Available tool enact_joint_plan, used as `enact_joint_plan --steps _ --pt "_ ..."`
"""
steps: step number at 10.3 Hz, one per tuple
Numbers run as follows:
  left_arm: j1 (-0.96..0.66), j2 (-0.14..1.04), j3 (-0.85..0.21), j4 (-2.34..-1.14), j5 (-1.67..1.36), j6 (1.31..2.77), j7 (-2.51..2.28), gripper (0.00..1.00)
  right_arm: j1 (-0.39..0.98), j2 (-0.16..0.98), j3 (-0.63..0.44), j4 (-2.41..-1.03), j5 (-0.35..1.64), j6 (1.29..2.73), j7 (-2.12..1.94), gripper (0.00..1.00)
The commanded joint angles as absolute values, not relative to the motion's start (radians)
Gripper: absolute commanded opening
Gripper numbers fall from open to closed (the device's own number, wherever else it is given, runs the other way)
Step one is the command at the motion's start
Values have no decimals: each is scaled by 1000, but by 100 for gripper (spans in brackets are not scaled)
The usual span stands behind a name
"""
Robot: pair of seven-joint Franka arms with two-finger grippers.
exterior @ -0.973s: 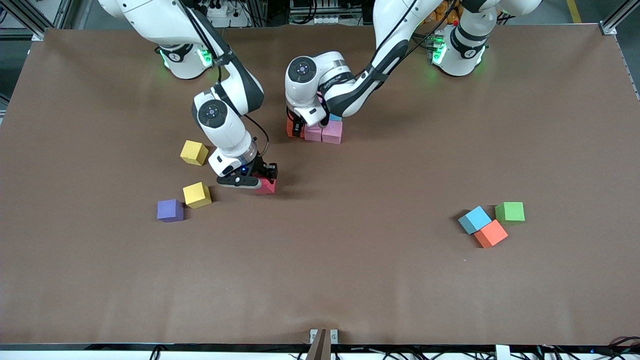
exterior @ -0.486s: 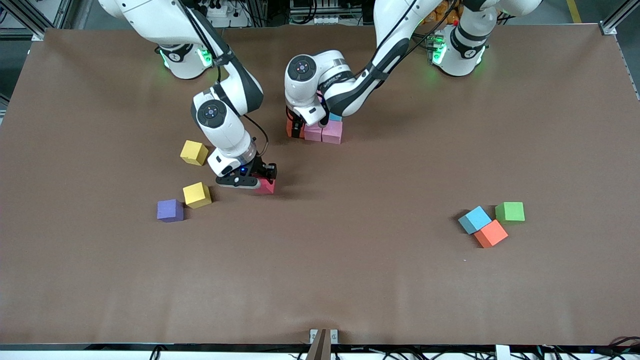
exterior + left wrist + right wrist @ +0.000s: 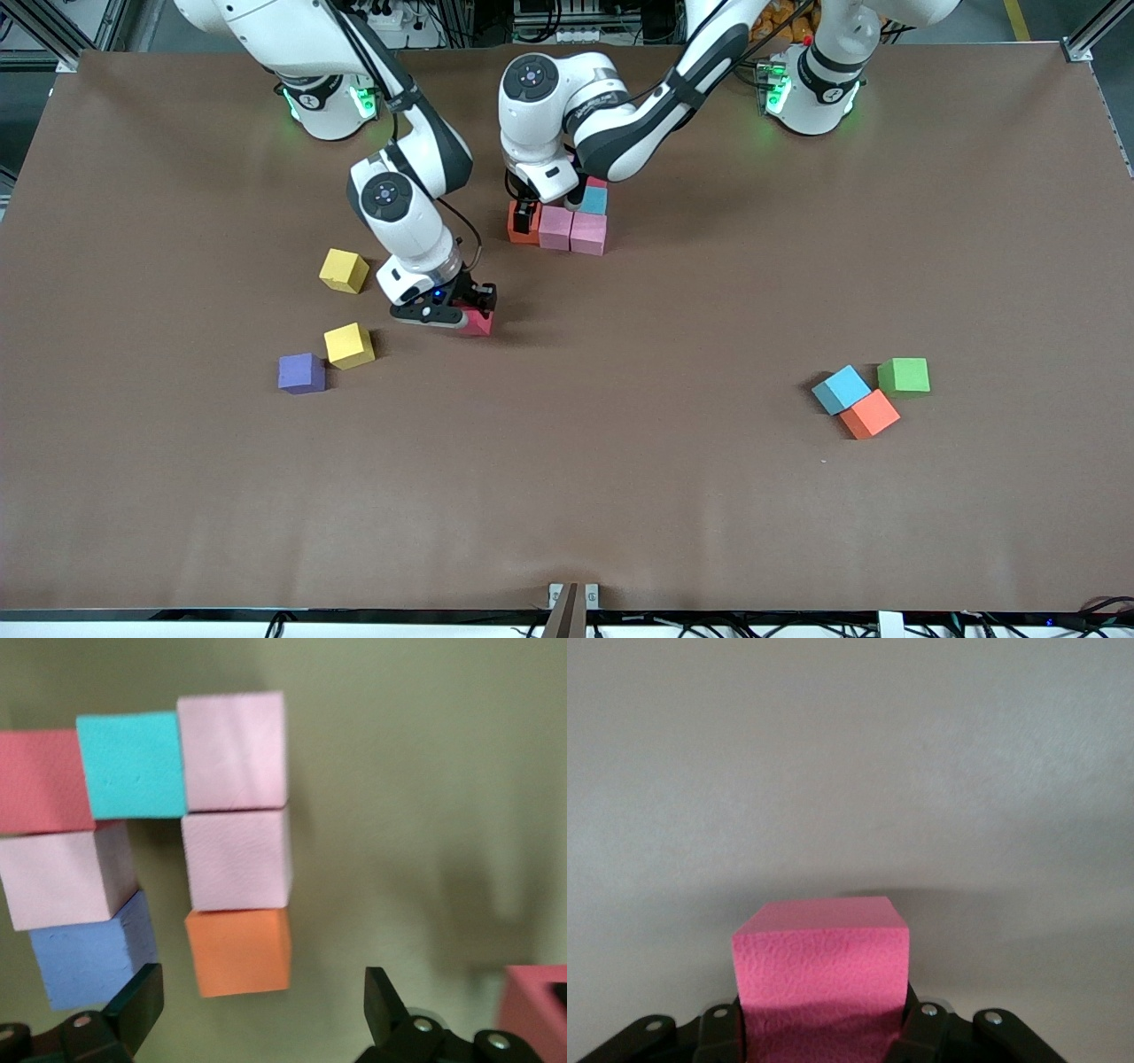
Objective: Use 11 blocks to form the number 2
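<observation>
Right claw [image 3: 461, 312] grips a red block [image 3: 478, 323] — left claw [image 3: 257, 1010] spread wide.

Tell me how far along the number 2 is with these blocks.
Done: seven cubes sit together as the partial number 2, with the left tool open above its orange cube. In hand: the right tool is shut on a red cube. Left: placing it, plus three more from the loose cubes, such as the purple cube and a yellow cube.
</observation>
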State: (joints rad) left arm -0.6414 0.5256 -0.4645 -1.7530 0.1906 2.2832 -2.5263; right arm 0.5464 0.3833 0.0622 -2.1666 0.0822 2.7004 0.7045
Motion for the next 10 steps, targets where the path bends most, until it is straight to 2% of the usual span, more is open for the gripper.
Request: enact_joint_plan --steps 1,4,10 --pt "-536 479 -488 -1773 213 2241 -2429 100 633 379 22 -2183 77 2707 784 22" --pt "-372 460 -495 -1776 212 2166 -2225 100 903 397 -171 -2184 77 2665 874 21" --pt "-37 411 -465 -1781 195 2115 -1629 100 999 416 -181 -2184 69 2605 999 20"
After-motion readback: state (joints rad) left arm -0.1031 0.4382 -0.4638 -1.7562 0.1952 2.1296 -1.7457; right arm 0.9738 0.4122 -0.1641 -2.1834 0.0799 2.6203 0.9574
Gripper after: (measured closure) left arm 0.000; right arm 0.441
